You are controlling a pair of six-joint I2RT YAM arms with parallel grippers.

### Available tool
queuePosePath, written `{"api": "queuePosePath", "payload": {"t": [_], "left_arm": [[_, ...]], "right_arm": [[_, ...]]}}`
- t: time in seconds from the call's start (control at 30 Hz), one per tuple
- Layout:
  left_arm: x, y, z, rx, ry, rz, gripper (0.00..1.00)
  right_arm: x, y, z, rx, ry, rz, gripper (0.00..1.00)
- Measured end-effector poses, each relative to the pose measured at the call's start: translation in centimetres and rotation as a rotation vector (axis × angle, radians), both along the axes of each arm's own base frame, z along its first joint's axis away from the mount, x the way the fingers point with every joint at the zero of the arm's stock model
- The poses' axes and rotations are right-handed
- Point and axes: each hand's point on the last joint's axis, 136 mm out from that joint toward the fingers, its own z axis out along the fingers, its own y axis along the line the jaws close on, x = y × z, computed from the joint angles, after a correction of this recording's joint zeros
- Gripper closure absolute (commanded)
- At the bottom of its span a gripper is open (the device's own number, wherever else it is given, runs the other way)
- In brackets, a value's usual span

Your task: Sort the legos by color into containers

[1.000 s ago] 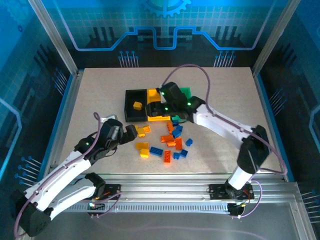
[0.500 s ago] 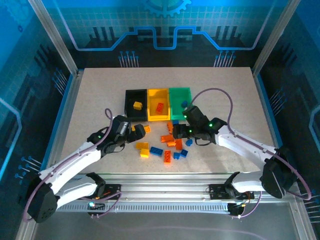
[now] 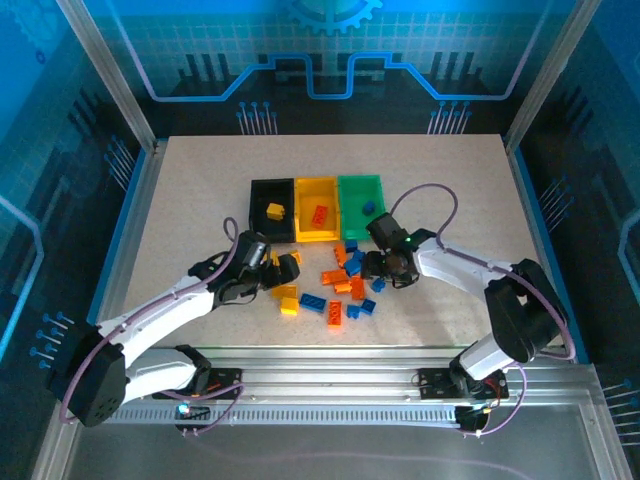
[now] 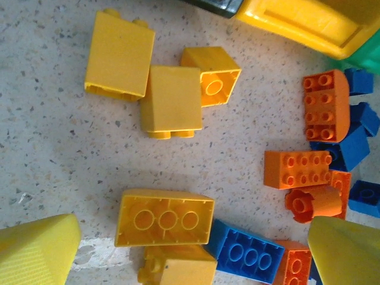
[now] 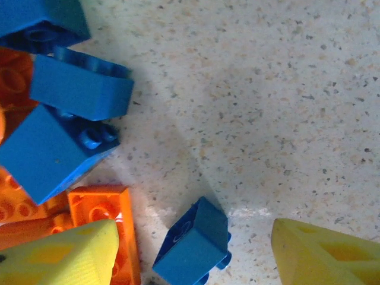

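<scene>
Overhead, 3 containers are seen in a row at the far side of the pile: a black bin (image 3: 253,212) on the left, a yellow bin (image 3: 318,237) in the middle and a green bin (image 3: 360,180) on the right, with a blue piece (image 3: 368,208) lying in the green one. Loose legos (image 3: 340,285) in yellow, orange and blue are scattered on the counter (image 3: 200,180) just near of the bins. The right end effector (image 3: 382,270) is positioned at the right edge of the pile, the left end effector (image 3: 285,268) at its left edge.

From the right wrist, both yellow fingers (image 5: 59,255) are seen spread wide, with nothing gripped. A small blue brick (image 5: 191,240) lies on the counter directly between them, closer to the finger on the pile side. Its long axis is turned diagonally to the line across the fingers, so some twisting may be expected if they close on it. The right arm is judged the nearer one for this brick. The green bin lies just far and slightly left of it.

From the left wrist, the left fingers (image 4: 35,252) are likewise seen open and empty, with a yellow brick (image 4: 164,218), hollow side up, lying between them.
</scene>
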Motion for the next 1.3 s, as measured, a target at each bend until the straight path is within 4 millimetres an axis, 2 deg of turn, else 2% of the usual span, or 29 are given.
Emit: {"api": "queuePosePath", "payload": {"t": [0.3,0.47,0.63,0.77,0.87,1.03,1.1,1.2,1.3], "left_arm": [[-0.1,0.0,-0.6,0.009,0.015,0.0,0.01],[-0.1,0.0,-1.0,0.011,0.028,-0.004,0.01],[-0.2,-0.1,-1.0,0.011,0.03,-0.005,0.01],[-0.2,0.0,-1.0,0.011,0.029,-0.004,0.01],[-0.2,0.0,-1.0,0.011,0.029,-0.005,0.01],[-0.2,0.0,-1.0,0.013,0.029,-0.007,0.01],[-0.3,0.0,-1.0,0.016,0.034,-0.007,0.01],[-0.5,0.2,-1.0,0.023,0.045,-0.008,0.01],[-0.6,0.2,-0.6,0.025,0.044,-0.011,0.01]], "right_arm": [[-1.0,0.0,-1.9,0.013,0.065,-0.054,0.5],[-2.4,-0.7,-3.3,-0.003,0.111,-0.068,0.62],[-2.4,-0.7,-2.9,0.003,0.102,-0.061,0.71],[-2.0,-0.9,-1.2,0.004,0.061,-0.038,0.73],[-0.5,-0.2,1.4,0.025,-0.008,-0.01,0.73],[4.8,1.9,7.3,0.063,-0.174,0.021,0.72],[7.1,2.6,8.6,0.065,-0.217,0.018,0.72],[10.4,3.0,8.5,0.028,-0.238,0.004,0.71],[13.2,3.1,7.0,-0.032,-0.225,-0.012,0.69]]}}
